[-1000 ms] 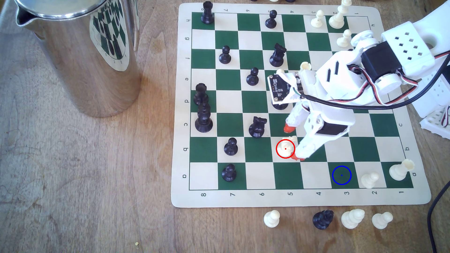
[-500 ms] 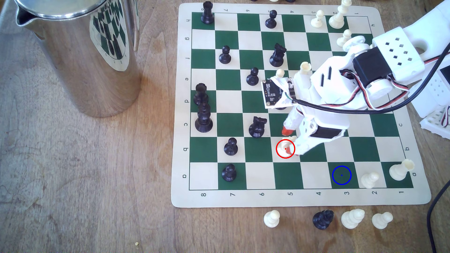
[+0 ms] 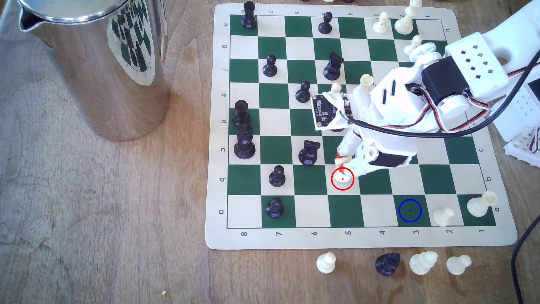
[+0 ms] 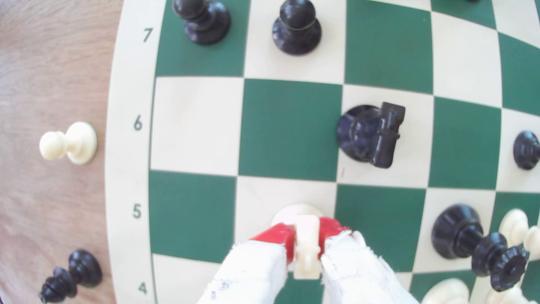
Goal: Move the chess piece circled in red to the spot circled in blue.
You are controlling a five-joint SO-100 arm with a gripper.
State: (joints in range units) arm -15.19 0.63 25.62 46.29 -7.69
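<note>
The chess piece (image 3: 342,179), a cream knight, stands on the red-ringed cream square in row b, column 5. My gripper (image 3: 342,164) comes down on it from the exterior view's right. In the wrist view both red fingertips (image 4: 274,235) press the sides of the chess piece (image 4: 306,248), so the gripper (image 4: 305,236) is shut on its head, and its round base still rests on the board. The spot (image 3: 410,210), a dark green square with a blue ring, lies in row a, column 3, with no piece on it.
A black knight (image 3: 308,152) and a black pawn (image 3: 277,176) stand close on the exterior view's left. A cream pawn (image 3: 443,216) and a cream rook (image 3: 480,203) sit just beyond the spot. A steel jug (image 3: 96,64) stands off the board, and several captured pieces (image 3: 422,262) lie along its near edge.
The fingers, spread either side of the knight one second ago, have closed onto its head. The wrist shifted slightly toward the exterior view's left. The knight has not left its square.
</note>
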